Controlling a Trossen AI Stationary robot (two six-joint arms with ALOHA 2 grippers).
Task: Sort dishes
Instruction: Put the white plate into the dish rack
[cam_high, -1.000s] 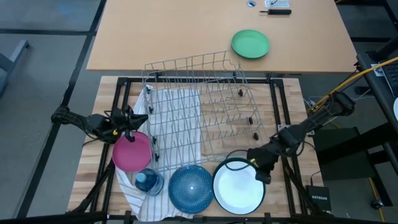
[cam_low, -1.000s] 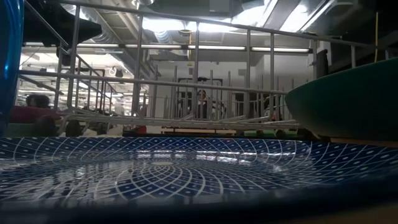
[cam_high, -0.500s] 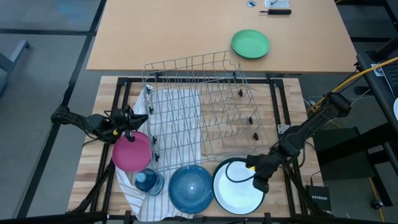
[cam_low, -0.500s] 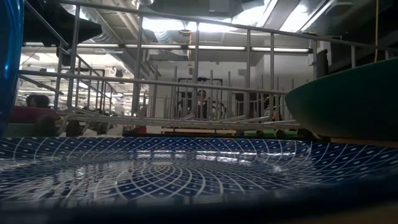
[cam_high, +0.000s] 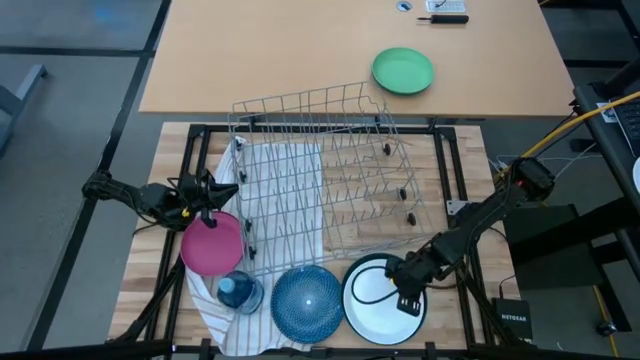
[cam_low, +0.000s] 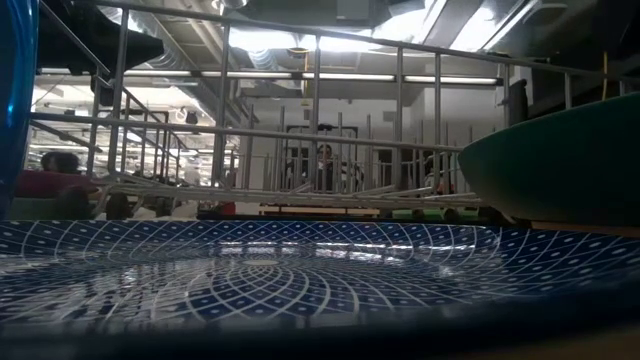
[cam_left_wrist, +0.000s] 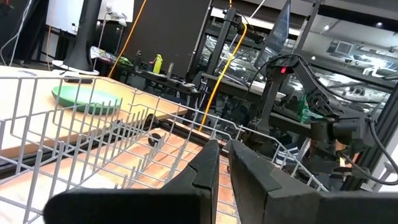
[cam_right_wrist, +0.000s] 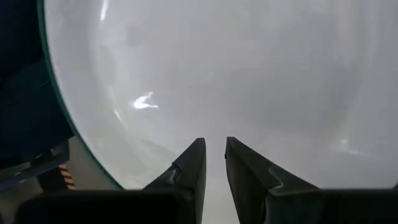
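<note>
Three plates lie along the near edge: a magenta plate (cam_high: 212, 243), a speckled blue plate (cam_high: 307, 301) and a white plate (cam_high: 372, 310) with a dark green back (cam_low: 560, 165). My right gripper (cam_high: 405, 295) hangs slanting down over the right part of the white plate. Its fingers stand narrowly open with nothing between them, and the plate's white inside (cam_right_wrist: 249, 74) fills its wrist view. My left gripper (cam_high: 207, 208) waits at the table's left, just beyond the magenta plate, slightly open and holding nothing (cam_left_wrist: 222, 148).
A wire dish rack (cam_high: 320, 170) stands tilted in the middle, partly on a striped cloth (cam_high: 285, 180). A small blue see-through container (cam_high: 240, 292) sits between the magenta and blue plates. A vivid green plate (cam_high: 402, 71) lies on the far tan table.
My right gripper has gone down and toward the table's near edge. It has come from the white plate's far right rim to a place over the plate's inside, and has tipped further downward. Its finger gap looks unchanged. The plates have not moved.
</note>
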